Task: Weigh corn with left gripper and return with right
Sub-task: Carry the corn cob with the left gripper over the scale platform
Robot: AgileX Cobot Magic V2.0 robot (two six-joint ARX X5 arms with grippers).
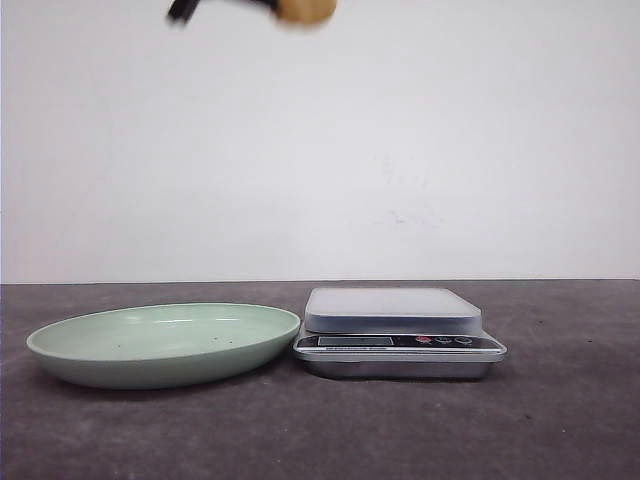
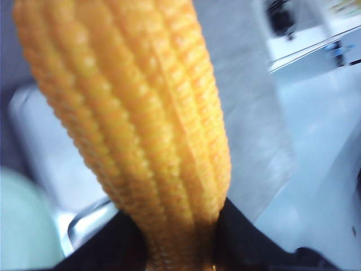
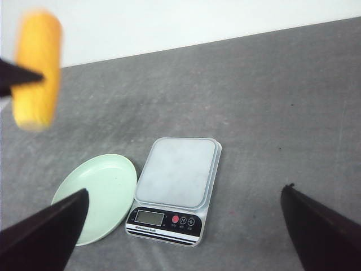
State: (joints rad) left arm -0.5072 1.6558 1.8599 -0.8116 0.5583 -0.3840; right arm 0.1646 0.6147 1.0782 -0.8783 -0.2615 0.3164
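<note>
At top edge of front frame, corn [image 1: 305,9] clamped by left gripper [image 1: 240,5]. Right gripper [image 3: 186,226] spread wide. Scale [image 3: 176,189] lettering blurred, unreadable.

Front view sits low, near my surface [image 1: 320,430], facing the wall. Right wrist looks down from high, sharing the plate [image 3: 98,195] and scale [image 3: 176,189] with it. Left wrist sits tight against the corn [image 2: 135,130].
</note>
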